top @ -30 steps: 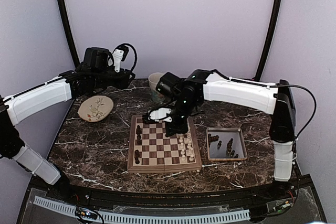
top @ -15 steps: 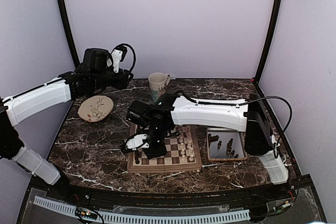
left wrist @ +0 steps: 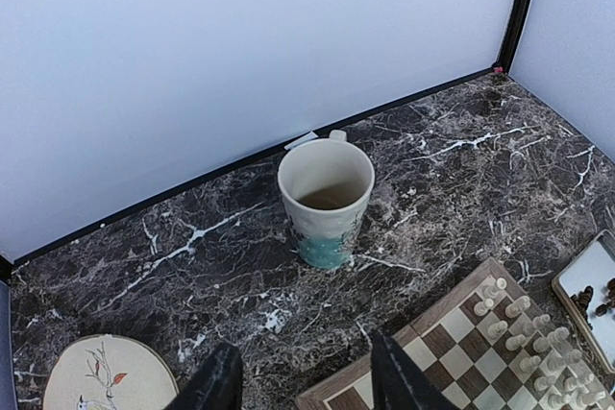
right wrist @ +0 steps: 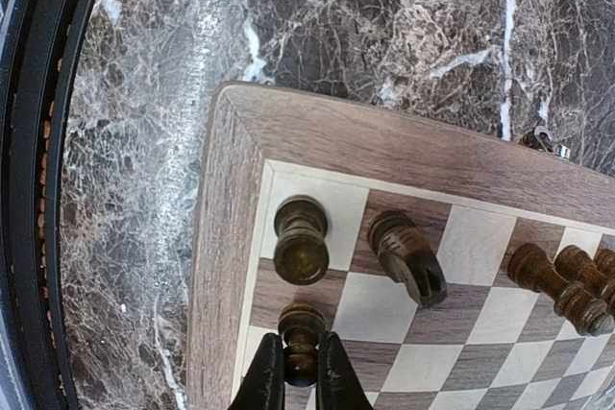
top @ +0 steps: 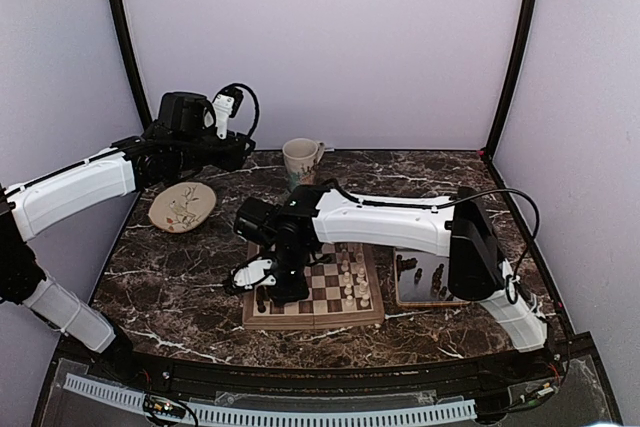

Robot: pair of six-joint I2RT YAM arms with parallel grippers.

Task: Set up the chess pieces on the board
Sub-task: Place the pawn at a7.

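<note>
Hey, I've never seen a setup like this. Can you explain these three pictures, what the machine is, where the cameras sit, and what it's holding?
This is a robot with a left arm and a right arm, fixed at the near edge of a marble table. The wide picture looks down from above and behind them. The other two come from a camera on each wrist.

On the table are a chessboard, a mug, a painted plate and a metal tray holding a few dark chessmen. White chessmen stand on the board's right side.

The right arm reaches across the board. The right tool is shut on a dark chessman near the board's corner. The left tool hangs open near the mug, holding nothing.
</note>
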